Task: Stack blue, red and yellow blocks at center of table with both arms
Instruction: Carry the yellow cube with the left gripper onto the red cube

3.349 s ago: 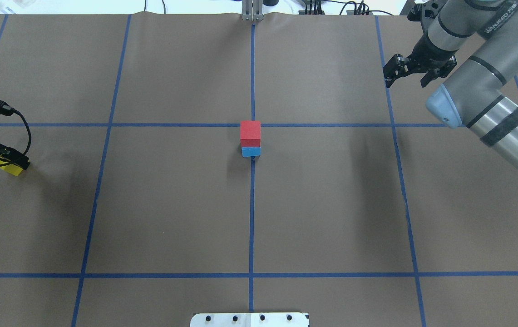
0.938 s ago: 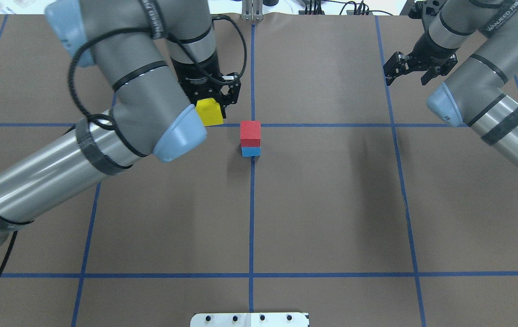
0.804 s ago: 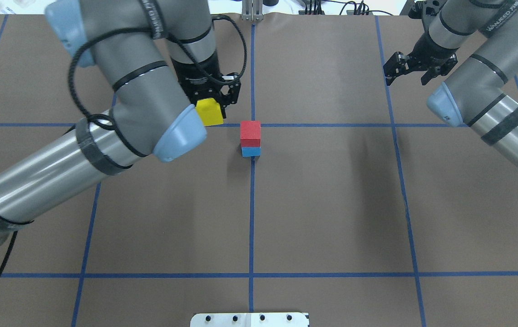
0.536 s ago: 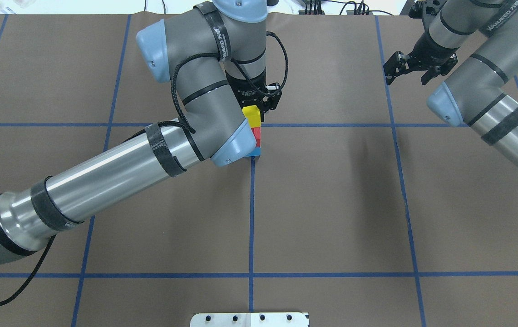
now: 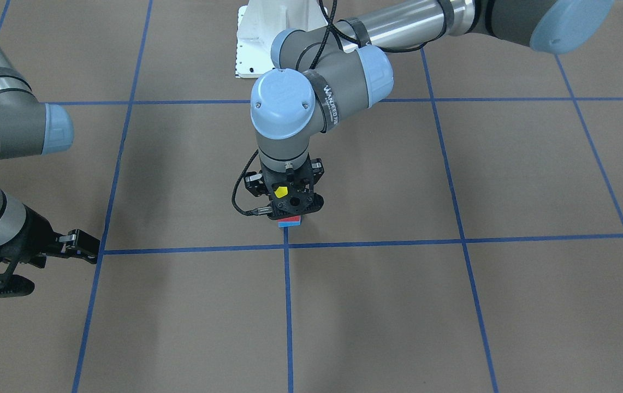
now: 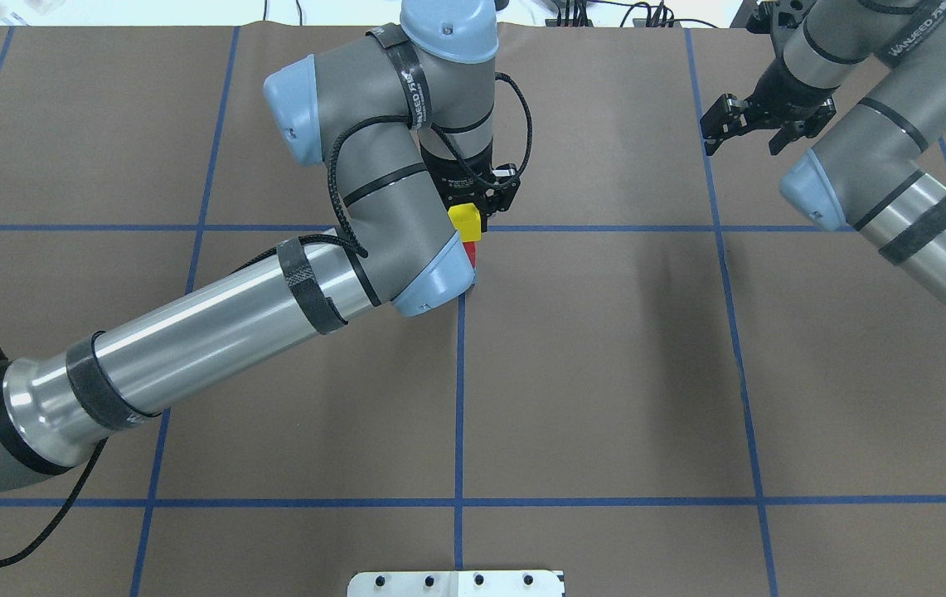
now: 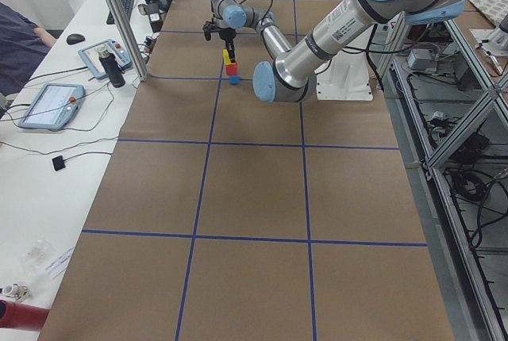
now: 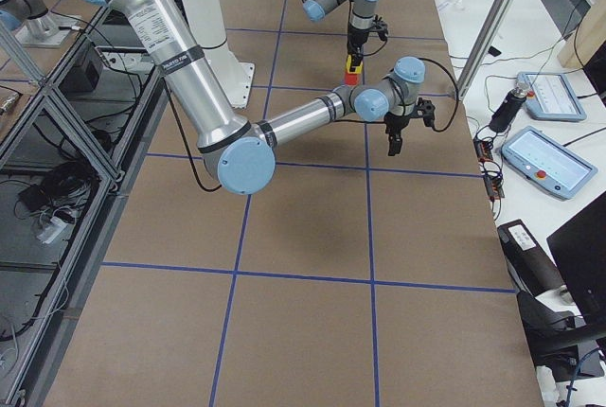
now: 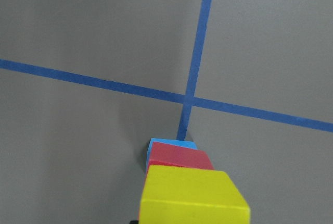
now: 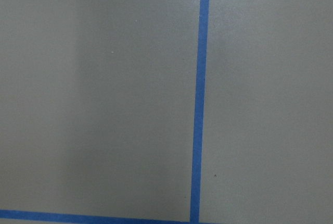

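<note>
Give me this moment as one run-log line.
left gripper: shut on yellow block, over red block on blue block | right gripper: open, far from stack

A: Robotics lab?
B: Looks so. Brown worktop (image 6: 605, 373) gridded in blue tape (image 6: 458, 398), aluminium post (image 7: 121, 20) and teach pendants (image 7: 49, 105) on a white bench (image 7: 48, 190) at nine o'clock in the left side view, cables (image 7: 468, 190) trailing at three o'clock.
</note>
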`<state>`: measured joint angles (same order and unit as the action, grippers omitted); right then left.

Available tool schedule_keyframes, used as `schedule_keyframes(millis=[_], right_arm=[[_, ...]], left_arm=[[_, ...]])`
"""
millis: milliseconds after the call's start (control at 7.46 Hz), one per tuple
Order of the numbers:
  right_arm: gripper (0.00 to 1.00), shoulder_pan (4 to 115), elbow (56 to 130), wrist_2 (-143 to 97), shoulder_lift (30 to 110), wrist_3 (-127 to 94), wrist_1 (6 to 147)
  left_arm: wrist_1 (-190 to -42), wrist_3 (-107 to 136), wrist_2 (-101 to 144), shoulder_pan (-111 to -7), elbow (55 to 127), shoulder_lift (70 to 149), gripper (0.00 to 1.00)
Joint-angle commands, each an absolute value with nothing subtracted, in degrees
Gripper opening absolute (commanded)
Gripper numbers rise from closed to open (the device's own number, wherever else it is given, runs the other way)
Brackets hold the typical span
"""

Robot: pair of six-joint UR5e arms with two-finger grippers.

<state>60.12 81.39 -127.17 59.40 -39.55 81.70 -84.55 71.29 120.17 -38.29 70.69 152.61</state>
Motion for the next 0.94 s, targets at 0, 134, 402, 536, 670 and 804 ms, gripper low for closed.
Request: schedule_keyframes(millis=[0,134,402,536,670,804], right_arm=[[0.99,60.12,81.30,-127.18,59.41,-39.46,81.74],[0.99,60.12,81.21,-127.18,59.41,-39.46,81.74],[0.99,60.12,81.21,-127.18,59.41,-39.46,81.74],[0.99,60.12,81.12,-127.18,59.50,-39.29,81.74],[0.99,60.12,81.12,-127.18,59.50,-39.29,81.74],[0.99,60.12,81.12,-127.18,59.50,-39.29,81.74]], left_arm=[[-84.64,71.10,119.45,-38.23,70.75,152.14,0.00],[-84.64,71.10,119.44,-38.23,70.75,152.05,0.00],[-84.64,71.10,119.44,-38.23,71.10,152.05,0.00],[-84.64,71.10,119.44,-38.23,71.10,152.14,0.00],[-84.64,71.10,119.44,-38.23,71.19,152.05,0.17],[-84.55,71.10,119.18,-38.15,71.28,151.79,0.77]])
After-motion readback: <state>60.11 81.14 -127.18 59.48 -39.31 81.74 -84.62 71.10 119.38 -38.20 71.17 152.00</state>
